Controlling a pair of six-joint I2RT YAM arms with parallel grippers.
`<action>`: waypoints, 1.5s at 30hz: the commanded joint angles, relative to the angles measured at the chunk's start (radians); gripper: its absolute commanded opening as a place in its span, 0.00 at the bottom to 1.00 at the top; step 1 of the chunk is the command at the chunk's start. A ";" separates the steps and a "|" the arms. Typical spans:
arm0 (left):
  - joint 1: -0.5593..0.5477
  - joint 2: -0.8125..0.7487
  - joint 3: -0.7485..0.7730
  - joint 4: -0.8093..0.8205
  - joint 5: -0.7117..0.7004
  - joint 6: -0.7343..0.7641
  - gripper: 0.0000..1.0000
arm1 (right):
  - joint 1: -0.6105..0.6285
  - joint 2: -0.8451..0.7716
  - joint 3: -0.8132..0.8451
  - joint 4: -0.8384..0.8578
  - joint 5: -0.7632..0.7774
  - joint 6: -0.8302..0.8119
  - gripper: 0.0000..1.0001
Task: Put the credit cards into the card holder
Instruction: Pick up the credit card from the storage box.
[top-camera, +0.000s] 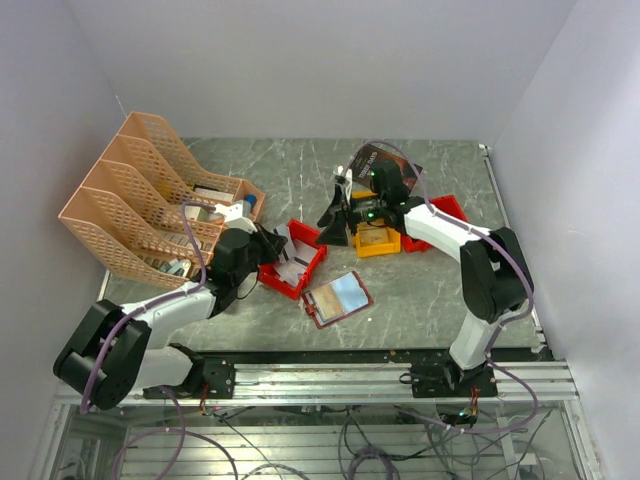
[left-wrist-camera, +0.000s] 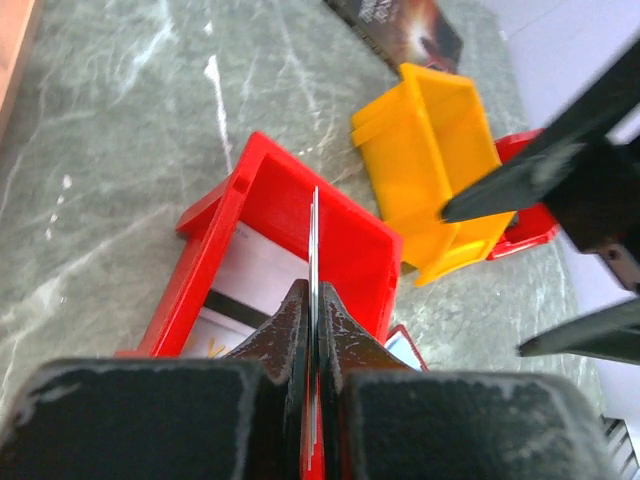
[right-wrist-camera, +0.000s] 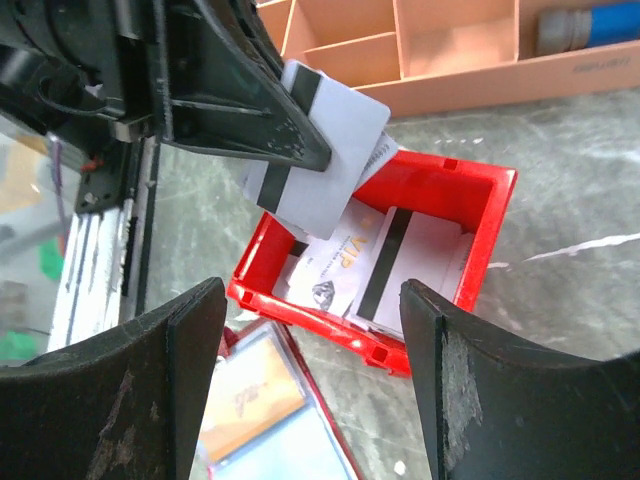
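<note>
My left gripper (top-camera: 272, 245) (left-wrist-camera: 313, 290) is shut on a pale credit card (left-wrist-camera: 314, 235), seen edge-on, and holds it above a red bin (top-camera: 303, 281) (left-wrist-camera: 222, 222). The right wrist view shows this held card (right-wrist-camera: 335, 140), whitish with a dark stripe. More credit cards (right-wrist-camera: 385, 262) (left-wrist-camera: 248, 272) lie in the red bin (right-wrist-camera: 470, 200). The card holder (top-camera: 337, 298) (right-wrist-camera: 265, 410) lies open on the table, just in front of the bin, showing orange and pale bluish pockets. My right gripper (top-camera: 335, 225) (right-wrist-camera: 312, 290) is open and empty, hovering above the bin and facing the left gripper.
A yellow bin (top-camera: 377, 240) (left-wrist-camera: 430, 170) and a second red bin (top-camera: 443, 212) stand to the right. A dark booklet (top-camera: 385, 165) (left-wrist-camera: 400, 25) lies behind them. An orange file rack (top-camera: 140, 195) (right-wrist-camera: 420, 45) stands at the left.
</note>
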 joint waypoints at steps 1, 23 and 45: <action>0.040 -0.023 -0.029 0.236 0.151 0.099 0.07 | 0.009 0.057 0.004 0.156 -0.040 0.259 0.70; 0.083 0.074 -0.092 0.524 0.330 0.033 0.07 | 0.105 0.171 0.066 0.182 0.017 0.401 0.63; 0.130 0.149 -0.109 0.516 0.372 0.043 0.34 | 0.105 0.252 0.099 0.144 -0.010 0.397 0.11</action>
